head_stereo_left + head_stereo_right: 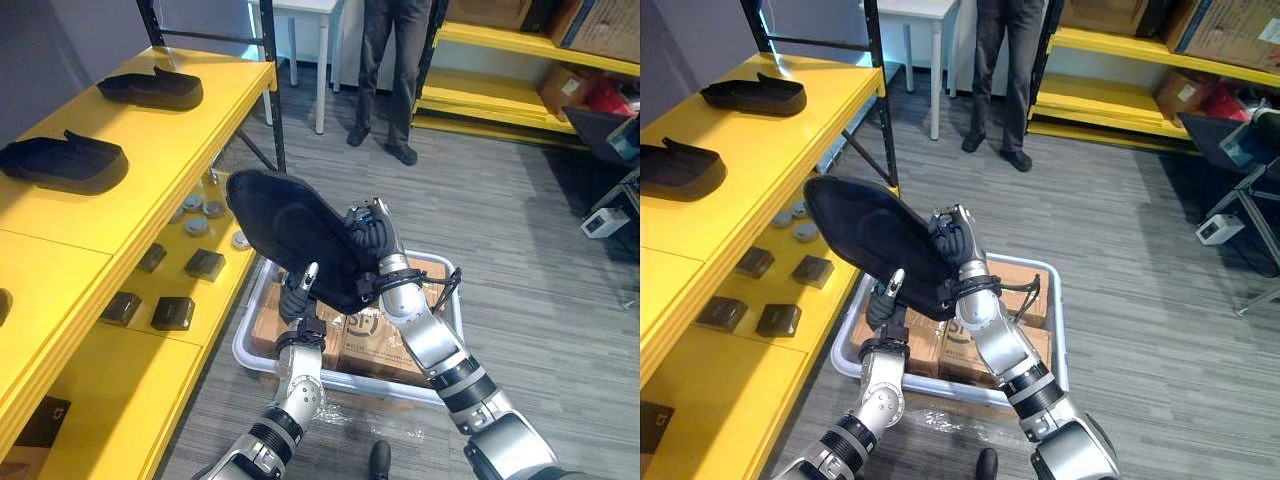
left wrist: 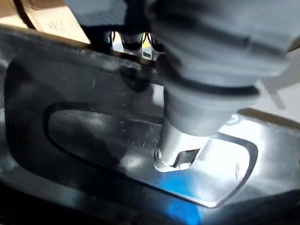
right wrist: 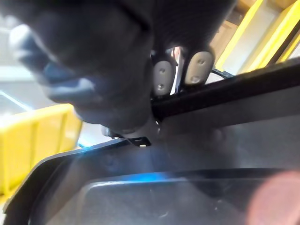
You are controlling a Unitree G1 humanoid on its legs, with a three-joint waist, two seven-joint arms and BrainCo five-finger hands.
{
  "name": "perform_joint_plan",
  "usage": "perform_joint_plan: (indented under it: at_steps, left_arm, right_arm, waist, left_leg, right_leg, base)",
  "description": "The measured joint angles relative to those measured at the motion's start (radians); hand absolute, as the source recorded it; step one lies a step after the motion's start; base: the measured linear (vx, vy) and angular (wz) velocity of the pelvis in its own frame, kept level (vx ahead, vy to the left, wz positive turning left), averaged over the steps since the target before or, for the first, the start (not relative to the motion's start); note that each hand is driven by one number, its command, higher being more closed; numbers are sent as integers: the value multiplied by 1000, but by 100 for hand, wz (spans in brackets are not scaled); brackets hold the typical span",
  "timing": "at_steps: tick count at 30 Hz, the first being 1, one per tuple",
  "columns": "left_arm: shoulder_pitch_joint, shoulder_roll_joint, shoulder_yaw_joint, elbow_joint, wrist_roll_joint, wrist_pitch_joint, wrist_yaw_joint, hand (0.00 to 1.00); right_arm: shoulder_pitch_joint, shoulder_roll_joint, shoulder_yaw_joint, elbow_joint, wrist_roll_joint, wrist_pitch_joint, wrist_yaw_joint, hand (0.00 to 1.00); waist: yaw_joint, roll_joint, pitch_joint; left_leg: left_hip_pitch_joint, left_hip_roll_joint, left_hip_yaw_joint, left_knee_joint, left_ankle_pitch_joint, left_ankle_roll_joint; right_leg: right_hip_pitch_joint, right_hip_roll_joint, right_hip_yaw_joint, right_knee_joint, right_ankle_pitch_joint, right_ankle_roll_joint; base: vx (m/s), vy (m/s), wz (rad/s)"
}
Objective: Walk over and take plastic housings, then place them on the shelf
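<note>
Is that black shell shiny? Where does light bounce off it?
Left wrist view: bright glare on the housing beside the left hand. Right wrist view: a fainter blue sheen near the right hand. Eye views: it looks dull black, no glare.

At nine o'clock, a shelf (image 1: 190,120); on its top level, far housing (image 1: 150,90) at one o'clock of near housing (image 1: 65,163), well apart. On the lower level, round caps (image 1: 205,215) behind small boxes (image 1: 172,312). At six o'clock on the floor (image 1: 520,200), a bin (image 1: 246,347) with cardboard boxes (image 1: 365,350) inside. Above the bin, held housing (image 1: 285,235), gripped by left hand (image 1: 298,300) at its six o'clock and right hand (image 1: 368,238) at its three. At twelve o'clock, a person (image 1: 390,70) standing.
</note>
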Motion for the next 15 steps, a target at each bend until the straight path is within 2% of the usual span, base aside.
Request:
perform_joint_plan:
  at_steps: [4,8,10,11,12,15]
  left_arm:
    - [78,1,7,-101,8,-8,2,100]
    - [166,3,29,-220,70,-6,2,100]
    - [203,9,39,-280,128,2,8,100]
    - [220,16,47,-320,191,11,24,100]
    - [244,30,61,-371,267,33,46,100]
    - [300,59,83,-461,391,85,78,100]
  right_arm:
    - [119,-3,-13,-113,35,-1,-14,100]
    - [260,-3,-14,-247,62,-29,-18,100]
    - [323,-3,-14,-306,80,-47,-17,100]
    - [359,-6,-14,-344,98,-61,-17,100]
    - [393,-6,-13,-374,123,-74,-15,100]
    - [453,-4,-12,-395,176,-107,-4,100]
  waist:
    - [-8,1,-43]
    - [-18,4,-85]
    - [-20,9,-104]
    - [-20,12,-113]
    - [-20,15,-125]
    - [-21,29,-152]
  left_leg:
    - [14,-3,2,-19,3,-4]
    - [30,-4,3,-34,6,-8]
    - [42,-4,4,-44,8,-10]
    - [45,-5,2,-47,9,-12]
    - [46,-4,2,-49,9,-12]
    - [53,-5,1,-52,9,-13]
  right_leg:
    - [6,0,-3,-1,-3,2]
    - [14,-1,-11,-1,-10,3]
    - [22,0,-15,-1,-13,1]
    - [25,0,-20,-1,-17,-3]
    - [26,0,-21,-2,-19,-4]
    - [33,0,-25,-4,-24,-3]
  base:
    - [10,45,1]
    - [13,40,0]
    - [9,34,2]
    - [-7,33,5]
    - [-11,31,4]
    - [3,13,1]
